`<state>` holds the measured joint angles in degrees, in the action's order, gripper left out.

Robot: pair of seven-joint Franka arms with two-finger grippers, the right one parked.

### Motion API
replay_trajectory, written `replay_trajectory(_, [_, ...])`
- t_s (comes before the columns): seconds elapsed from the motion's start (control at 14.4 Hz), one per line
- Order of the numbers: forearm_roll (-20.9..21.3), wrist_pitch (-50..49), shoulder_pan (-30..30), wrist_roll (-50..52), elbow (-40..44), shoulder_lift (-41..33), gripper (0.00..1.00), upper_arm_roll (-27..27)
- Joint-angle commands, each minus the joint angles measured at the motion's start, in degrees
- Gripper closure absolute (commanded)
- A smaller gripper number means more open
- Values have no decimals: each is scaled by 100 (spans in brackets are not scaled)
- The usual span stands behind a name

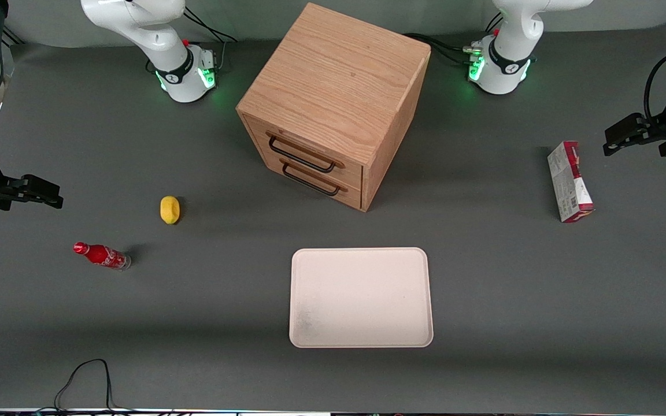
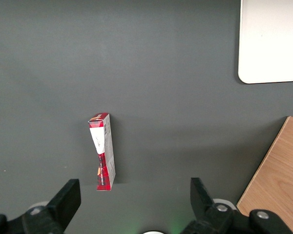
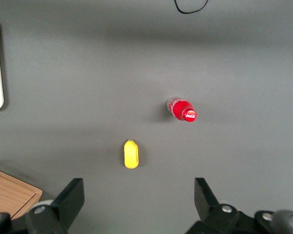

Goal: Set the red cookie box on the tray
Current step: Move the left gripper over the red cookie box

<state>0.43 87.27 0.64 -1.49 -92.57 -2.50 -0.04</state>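
The red cookie box (image 1: 569,182) stands on a long thin edge on the grey table, toward the working arm's end, well away from the tray. It also shows in the left wrist view (image 2: 102,151), with its red end and whitish printed face visible. The cream tray (image 1: 361,297) lies flat near the front camera, in front of the cabinet's drawers; one corner of it shows in the left wrist view (image 2: 271,44). My left gripper (image 1: 611,138) is open and holds nothing. It hovers above the table beside the box, slightly farther from the front camera. In the left wrist view the gripper (image 2: 134,190) is apart from the box.
A wooden two-drawer cabinet (image 1: 336,104) stands mid-table, farther from the front camera than the tray; its edge shows in the left wrist view (image 2: 278,180). A yellow lemon (image 1: 170,209) and a small red cola bottle (image 1: 102,255) lie toward the parked arm's end.
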Motion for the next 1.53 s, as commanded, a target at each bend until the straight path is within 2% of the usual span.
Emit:
replay_trajectory(0.0, [-61, -52, -3, -9, 20, -49, 0, 13])
replay_trajectory(0.63, [53, -211, -73, -175, -172, -250, 0, 215])
replay_trajectory(1.11, [133, 281, -1118, -1212, -1692, -1401, 0, 320])
replay_trajectory(1.46, [133, 887, -1312, -1327, -3378, -2692, 0, 329])
